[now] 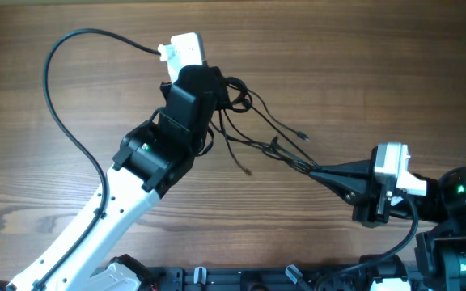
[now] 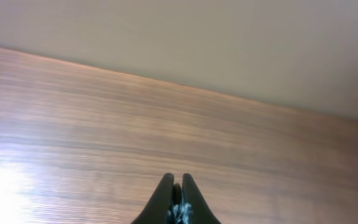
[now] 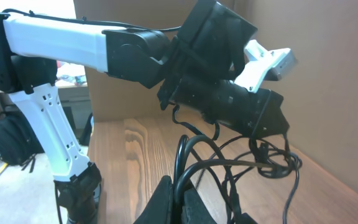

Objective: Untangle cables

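1. Cables (image 1: 261, 133), thin and dark, hang in a slack tangle between my two grippers, over the middle of the table (image 1: 395, 56).
2. My left gripper (image 2: 176, 185) holds the far end of the tangle, nearer the table's far edge. Its fingers are pressed together with a sliver of wire pinched between the tips. From overhead, the cables bunch into small loops right at its nose.
3. My right gripper (image 3: 178, 186) extends from the near right corner and is clamped tight on several strands where they gather into one line. Its wrist view shows the wires rising from between the fingers and arching up to the left gripper.
4. Between the two holds the strands fan apart. Loose ends (image 1: 303, 135) stick out of the fan, one pointing toward the right edge and a shorter one toward the near edge.
5. I cannot tell whether the middle strands touch the wood or hang just above it.
6. My left arm's thick arm cable (image 1: 55, 89) sweeps a wide arc over the far left part of the table, well apart from the thin wires.
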Available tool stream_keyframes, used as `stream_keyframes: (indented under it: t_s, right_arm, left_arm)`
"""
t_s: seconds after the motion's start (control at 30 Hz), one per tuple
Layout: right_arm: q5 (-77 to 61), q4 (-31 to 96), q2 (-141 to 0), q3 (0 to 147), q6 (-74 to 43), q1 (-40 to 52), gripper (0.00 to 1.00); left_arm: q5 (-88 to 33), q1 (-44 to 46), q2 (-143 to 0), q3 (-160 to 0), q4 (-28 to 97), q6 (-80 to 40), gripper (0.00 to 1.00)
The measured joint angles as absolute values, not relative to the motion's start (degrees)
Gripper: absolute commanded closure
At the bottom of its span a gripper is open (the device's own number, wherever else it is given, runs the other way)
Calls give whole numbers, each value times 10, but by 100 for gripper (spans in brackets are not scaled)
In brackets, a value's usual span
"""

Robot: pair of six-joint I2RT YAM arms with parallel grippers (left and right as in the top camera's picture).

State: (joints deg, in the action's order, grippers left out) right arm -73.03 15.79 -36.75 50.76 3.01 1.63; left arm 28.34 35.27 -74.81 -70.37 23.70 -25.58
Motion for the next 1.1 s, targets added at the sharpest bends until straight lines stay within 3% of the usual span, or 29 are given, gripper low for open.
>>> stream_keyframes:
  t_s: [0.23, 0.4, 0.43, 0.47, 0.53, 0.83, 1.1]
  right_arm:
    - [-730, 167, -368, 508, 24, 16, 95]
    - [-727, 249, -368, 508, 16, 16, 96]
    - [-720, 270, -368, 508, 14, 16, 86]
    - [-710, 293, -368, 508, 15, 16, 66]
    - [-676, 348, -368, 508, 12, 16, 0]
    - [-474, 408, -367, 507, -48, 16, 0]
    - [-419, 407, -367, 507, -67, 16, 0]
  left_arm:
    - [312, 352, -748, -704, 228, -258, 96]
    - [319, 335, -748, -704, 171, -266, 96]
    - [319, 332, -748, -704, 160, -270, 96]
    - [319, 329, -748, -704, 143, -278, 96]
    - [319, 326, -748, -704, 118, -286, 96]
    - [182, 317, -748, -704, 56, -289, 96]
    - [68, 317, -748, -704, 48, -272, 96]
